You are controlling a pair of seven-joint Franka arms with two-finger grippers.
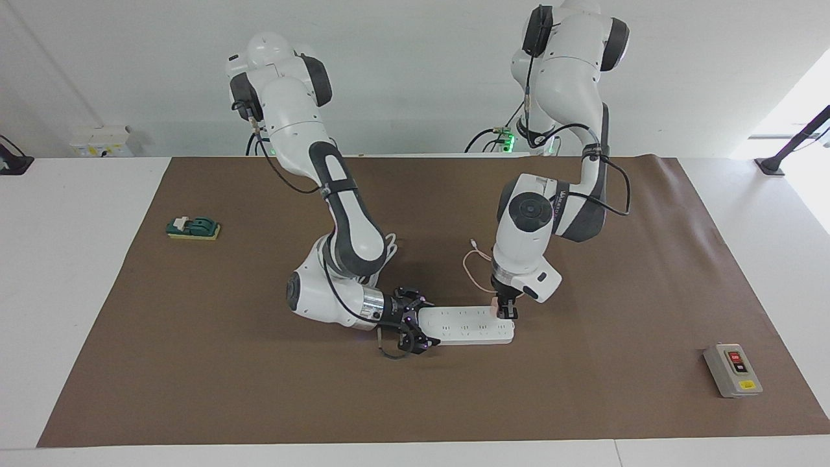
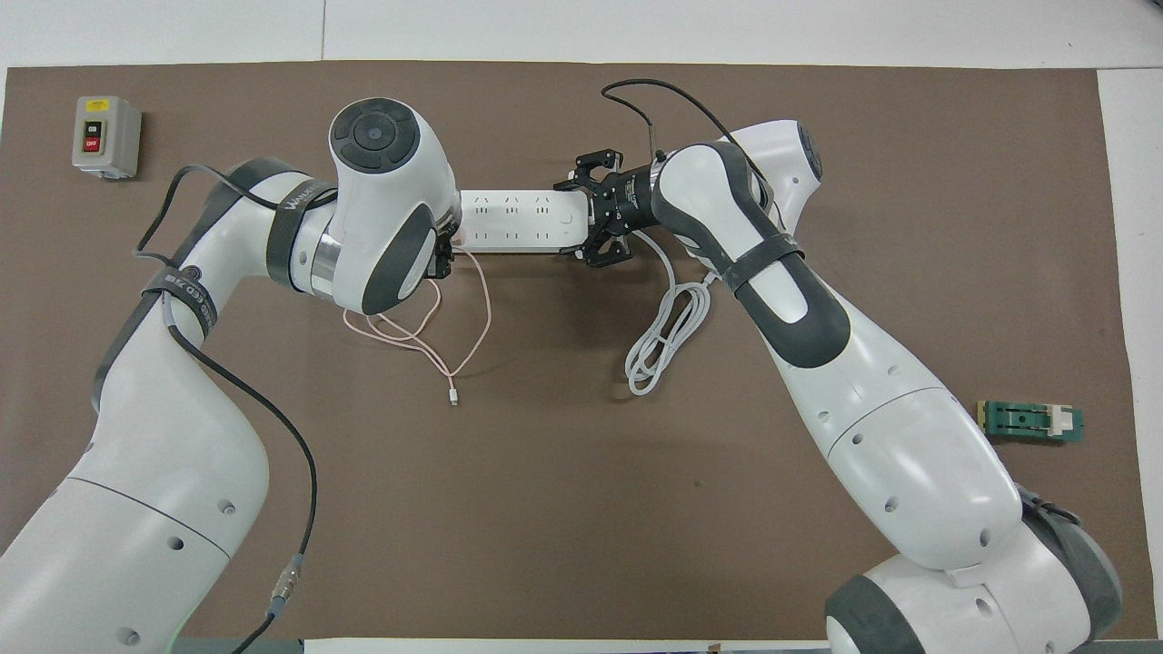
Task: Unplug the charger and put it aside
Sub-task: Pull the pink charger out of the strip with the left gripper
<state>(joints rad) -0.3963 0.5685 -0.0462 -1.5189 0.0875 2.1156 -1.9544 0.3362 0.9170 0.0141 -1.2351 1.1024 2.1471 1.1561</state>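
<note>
At the left arm's end of the white power strip (image 1: 468, 325), the left gripper (image 1: 506, 312) points straight down with its fingers pinched onto the small pink charger (image 1: 496, 305), which sits at that end socket, though I cannot tell whether its prongs are in or out. Its thin pink cable (image 2: 454, 341) loops over the brown mat (image 1: 583, 402) on the robots' side of the strip. At the strip's other end the right gripper (image 1: 420, 328) lies low and slants down, its jaws clamped on the strip's end
</note>
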